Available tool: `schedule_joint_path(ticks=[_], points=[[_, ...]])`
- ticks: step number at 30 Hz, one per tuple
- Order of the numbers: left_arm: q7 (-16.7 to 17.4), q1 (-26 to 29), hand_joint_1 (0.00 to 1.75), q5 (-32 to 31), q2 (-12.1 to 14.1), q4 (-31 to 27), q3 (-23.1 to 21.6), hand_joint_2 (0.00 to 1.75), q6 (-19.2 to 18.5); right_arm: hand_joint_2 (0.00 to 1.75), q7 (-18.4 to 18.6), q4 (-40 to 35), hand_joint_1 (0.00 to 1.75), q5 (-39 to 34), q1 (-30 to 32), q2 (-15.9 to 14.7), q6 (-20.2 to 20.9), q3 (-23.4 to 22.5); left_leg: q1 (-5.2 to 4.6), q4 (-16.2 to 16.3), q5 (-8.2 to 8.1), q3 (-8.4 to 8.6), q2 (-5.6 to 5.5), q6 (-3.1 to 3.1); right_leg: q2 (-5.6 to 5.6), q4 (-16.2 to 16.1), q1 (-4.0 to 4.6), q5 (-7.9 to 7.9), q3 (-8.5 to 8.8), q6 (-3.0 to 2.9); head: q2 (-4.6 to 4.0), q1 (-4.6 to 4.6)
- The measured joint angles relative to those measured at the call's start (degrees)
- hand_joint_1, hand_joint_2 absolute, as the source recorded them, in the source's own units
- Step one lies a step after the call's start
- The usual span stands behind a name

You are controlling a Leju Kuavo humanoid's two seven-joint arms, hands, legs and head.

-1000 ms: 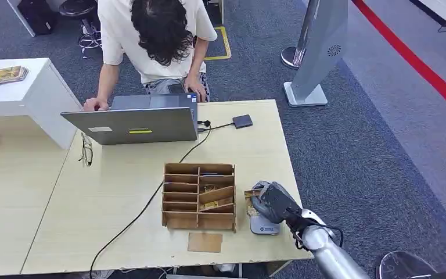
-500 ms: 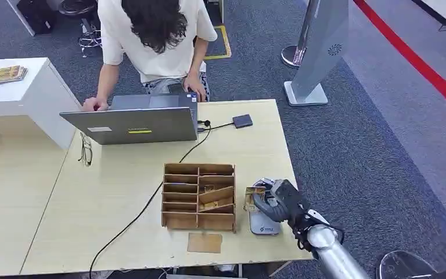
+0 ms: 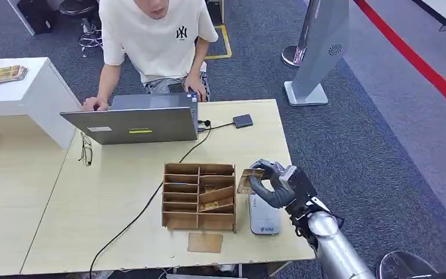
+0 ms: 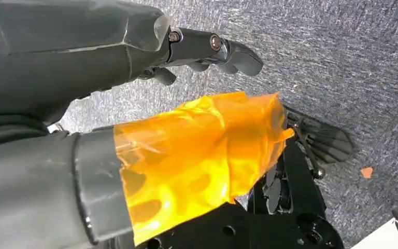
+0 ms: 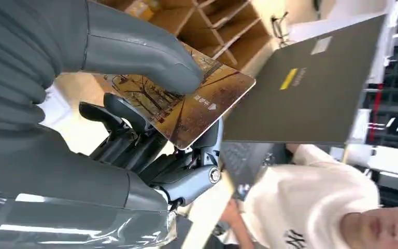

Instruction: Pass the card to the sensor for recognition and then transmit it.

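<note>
Now right hand (image 3: 276,186) up over the reader (image 3: 264,215), card (image 3: 245,181) clamped between thumb and fingers.
Card sits above the reader's far end, beside the wooden organizer (image 3: 198,196); scan step looks done or nearly, putting it into the organizer likely next, needing a short reach left over the slots. Left hand (image 4: 134,104) hangs over grey carpet, fingers loosely curled on nothing. Light wood table (image 3: 116,232) also carries a cable (image 3: 145,206) and glasses (image 3: 86,150); carpeted room around it.

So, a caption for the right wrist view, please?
Right hand pinching the card, laptop behind.
</note>
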Motion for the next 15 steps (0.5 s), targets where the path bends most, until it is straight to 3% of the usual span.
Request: schedule_joint_path(ticks=[6,15], points=[[-0.76,-0.27,0.0,-1.33,0.2,0.31,0.0,0.0,0.18,1.75,-0.24,-2.1,1.75,1.94,-3.6,0.28,1.57,3.1,0.0,0.0,0.01,0.0,0.02,-0.01,0.02,0.02,0.0,0.0,-0.01,0.0,0.0,0.02],[-2.86,-1.01,0.0,-3.3,2.49,4.3,-0.18,0.0,2.66,1.75,1.81,-1.73,1.75,1.73,-14.24,2.47,2.16,9.94,0.01,0.0,0.06,-0.01,0.05,-0.05,0.08,0.08,0.01,0.01,-0.05,-0.02,0.0,0.02]])
